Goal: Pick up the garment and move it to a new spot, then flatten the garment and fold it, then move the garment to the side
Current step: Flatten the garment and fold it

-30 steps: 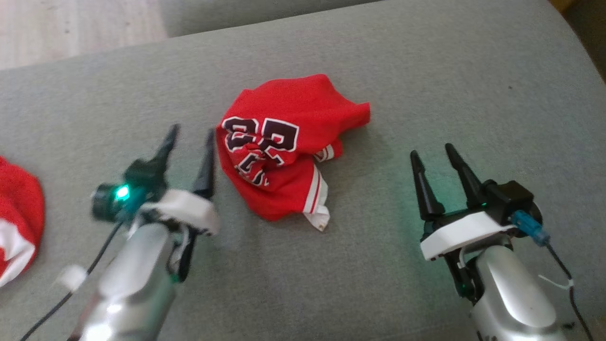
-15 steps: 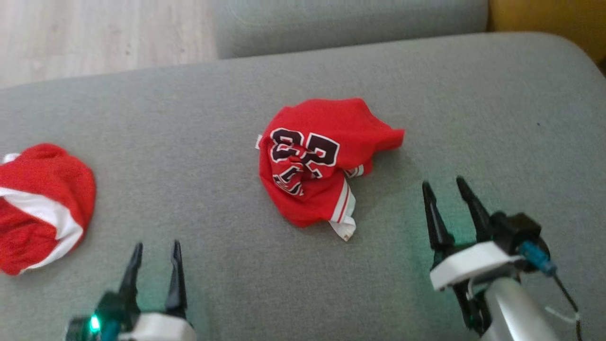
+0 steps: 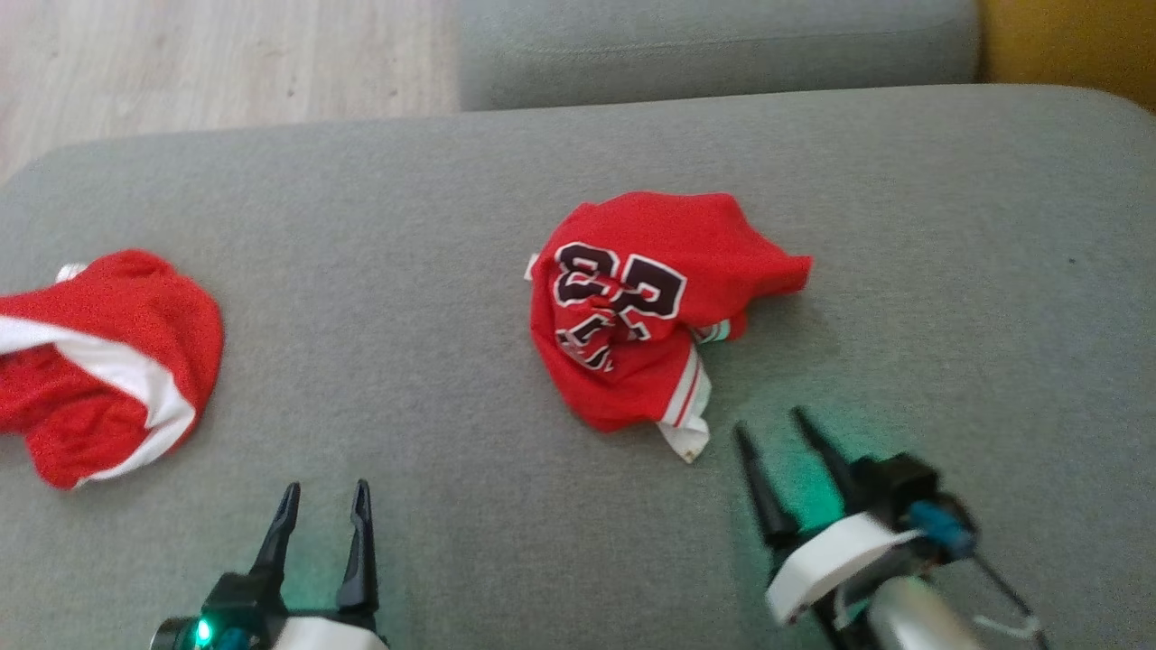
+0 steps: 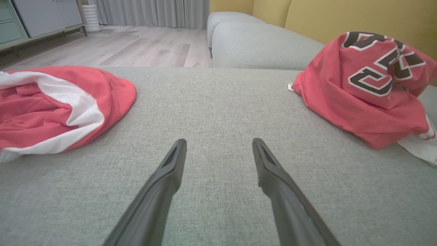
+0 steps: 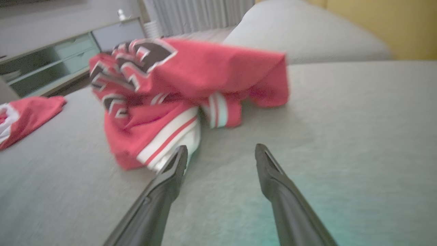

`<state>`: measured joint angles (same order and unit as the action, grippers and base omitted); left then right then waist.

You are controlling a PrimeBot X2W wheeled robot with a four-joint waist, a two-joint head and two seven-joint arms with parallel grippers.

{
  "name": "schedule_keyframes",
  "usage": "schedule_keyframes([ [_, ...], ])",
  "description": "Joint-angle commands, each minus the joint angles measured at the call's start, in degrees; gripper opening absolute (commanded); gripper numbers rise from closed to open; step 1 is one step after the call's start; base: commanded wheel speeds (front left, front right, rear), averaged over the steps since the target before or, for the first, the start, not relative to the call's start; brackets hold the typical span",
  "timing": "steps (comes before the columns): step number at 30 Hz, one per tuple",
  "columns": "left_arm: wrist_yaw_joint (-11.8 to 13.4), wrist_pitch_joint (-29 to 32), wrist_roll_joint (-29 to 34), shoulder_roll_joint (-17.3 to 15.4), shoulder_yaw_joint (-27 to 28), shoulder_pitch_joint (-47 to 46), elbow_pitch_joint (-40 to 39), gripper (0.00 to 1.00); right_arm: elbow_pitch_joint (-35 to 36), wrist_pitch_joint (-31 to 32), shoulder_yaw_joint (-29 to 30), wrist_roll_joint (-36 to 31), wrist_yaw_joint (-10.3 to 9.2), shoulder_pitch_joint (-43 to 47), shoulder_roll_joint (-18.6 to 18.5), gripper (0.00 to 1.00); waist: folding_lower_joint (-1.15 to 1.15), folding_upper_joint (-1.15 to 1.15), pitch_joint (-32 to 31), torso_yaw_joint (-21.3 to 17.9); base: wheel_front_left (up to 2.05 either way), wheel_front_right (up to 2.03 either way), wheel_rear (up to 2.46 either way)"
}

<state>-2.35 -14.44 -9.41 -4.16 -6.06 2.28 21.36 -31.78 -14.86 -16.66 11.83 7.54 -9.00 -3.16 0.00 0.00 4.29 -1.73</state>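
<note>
On the grey cushion (image 3: 406, 271), garment (image 3: 650, 307) lies just beyond right gripper (image 3: 769, 419).

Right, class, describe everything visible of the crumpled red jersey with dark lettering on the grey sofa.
The crumpled red fabric jersey lies bunched in a heap, dark white-outlined lettering on top, a white-and-red striped band and white hem at its near edge. It rests near the middle of the grey woven sofa seat.
</note>
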Motion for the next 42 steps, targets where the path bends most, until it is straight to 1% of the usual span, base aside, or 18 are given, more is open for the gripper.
schedule_keyframes([
  [1, -0.18, -0.55, 0.44, 0.19, 1.98, -2.54, -1.24, 1.0, 0.48, -0.14, -2.47, 0.49, -0.05, -2.3, 0.28, 1.0, 0.0, 0.0, 0.94, 1.09, 0.0, 0.0, 0.0],
  [4, -0.97, -0.55, 1.02, 0.65, 1.53, -3.22, -0.52, 1.0, -3.78, -0.11, -6.51, 1.64, -0.05, -4.37, 0.28, 1.0, 0.0, 0.0, 1.87, 2.76, 0.0, 0.0, 0.0],
  [7, -1.64, -0.55, 1.35, 0.99, 1.2, -3.4, 0.29, 1.0, -8.77, -0.1, -9.04, 2.41, -0.05, -6.94, 0.28, 1.0, 0.0, 0.0, 2.43, 4.62, 0.0, 0.0, 0.0],
  [10, -1.95, -0.55, 1.57, 1.09, 1.53, -3.5, 0.61, 1.0, -11.01, -0.12, -8.98, 2.19, -0.05, -8.47, 0.28, 1.0, 0.0, 0.0, 2.57, 5.36, 0.0, 0.0, 0.0],
  [11, -2.0, -0.55, 1.64, 1.12, 1.73, -3.46, 0.66, 1.0, -12.2, -0.12, -8.87, 2.04, -0.05, -8.81, 0.28, 0.87, 0.0, 0.0, 2.55, 5.49, 0.0, 0.0, 0.0],
  [12, -2.06, -0.55, 1.71, 1.14, 1.9, -3.42, 0.68, 1.0, -13.64, -0.12, -8.61, 1.44, -0.05, -9.27, 0.28, 0.0, 0.0, 0.0, 2.53, 5.57, 0.0, 0.0, 0.0],
  [15, -2.14, -0.55, 1.91, 1.19, 2.27, -3.31, 0.74, 1.0, -16.7, -0.12, -5.68, -0.3, -0.05, -10.99, 0.28, 0.0, 0.0, 0.0, 2.23, 5.62, 0.0, 0.0, 0.0],
  [17, -2.2, -0.55, 1.59, 1.22, 2.68, -3.24, 0.58, 1.0, -16.1, -0.13, -1.44, -2.33, -0.05, -12.49, -0.27, 0.0, 0.0, 0.0, 1.88, 5.36, 0.0, 0.0, 0.0],
  [18, -2.29, -0.55, 1.28, 1.23, 2.77, -3.27, 0.54, 1.0, -14.61, -0.13, 0.54, -3.28, -0.05, -13.32, -0.94, 0.0, 0.0, 0.0, 1.76, 5.16, 0.0, 0.0, 0.0],
  [20, -2.5, -0.56, 0.87, 1.25, 2.34, -3.31, 0.35, 1.0, -9.52, -0.13, 4.55, -4.87, -0.05, -15.25, -2.87, 0.0, 0.0, 0.0, 1.29, 4.66, 0.0, 0.0, 0.0],
  [22, -2.52, -0.56, 0.34, 1.26, 1.81, -3.18, 0.14, 1.0, -3.33, -0.13, 7.29, -6.37, -0.05, -17.63, -5.17, 0.0, 0.0, 0.0, 0.87, 4.09, 0.0, 0.0, 0.0],
  [26, -2.43, -0.56, 0.12, 1.27, 0.67, -3.21, 0.11, 1.0, 7.64, -0.13, 10.2, -8.15, -0.05, -23.73, -9.91, 0.0, 0.0, 0.0, 0.68, 3.23, 0.0, 0.0, 0.0],
  [29, -2.49, -0.56, 0.26, 1.27, 0.12, -3.44, 0.32, 1.0, 12.18, -0.13, 9.71, -8.58, -0.05, -28.95, -12.93, 0.0, 0.0, 0.0, 0.75, 2.97, 0.0, 0.0, 0.0],
  [30, -2.49, -0.56, 0.26, 1.27, 0.12, -3.44, 0.32, 1.0, 12.18, -0.13, 9.71, -8.58, -0.05, -28.95, -12.93, 0.0, 0.0, 0.0, 0.75, 2.97, 0.0, 0.0, 0.0],
  [32, -2.55, -0.56, 0.34, 1.27, -0.07, -3.56, 0.5, 1.0, 13.68, -0.02, 8.48, -8.52, -0.05, -32.38, -14.31, 0.0, 0.0, 0.0, 0.8, 2.96, 0.0, 0.0, 0.0],
  [35, -2.53, -0.56, 0.07, 1.27, -0.23, -3.6, 1.1, 1.0, 14.7, 1.13, 5.3, -8.63, -0.05, -36.88, -15.45, 0.0, 0.0, 0.0, 0.84, 3.41, 0.0, 0.0, 0.0],
  [38, -2.54, -0.56, -0.27, 1.27, -0.67, -3.7, 1.7, 1.0, 14.22, 2.14, 0.52, -8.32, -0.05, -40.33, -15.37, 0.0, 0.0, 0.0, 1.02, 4.52, 0.0, 0.0, 0.0],
  [42, -2.47, -0.56, -0.99, 1.28, -1.64, -4.11, 2.3, 1.0, 11.95, 2.06, -4.77, -6.58, -0.05, -44.68, -13.2, 0.0, 0.0, 0.0, 1.25, 6.73, 0.0, 0.0, 0.0],
])
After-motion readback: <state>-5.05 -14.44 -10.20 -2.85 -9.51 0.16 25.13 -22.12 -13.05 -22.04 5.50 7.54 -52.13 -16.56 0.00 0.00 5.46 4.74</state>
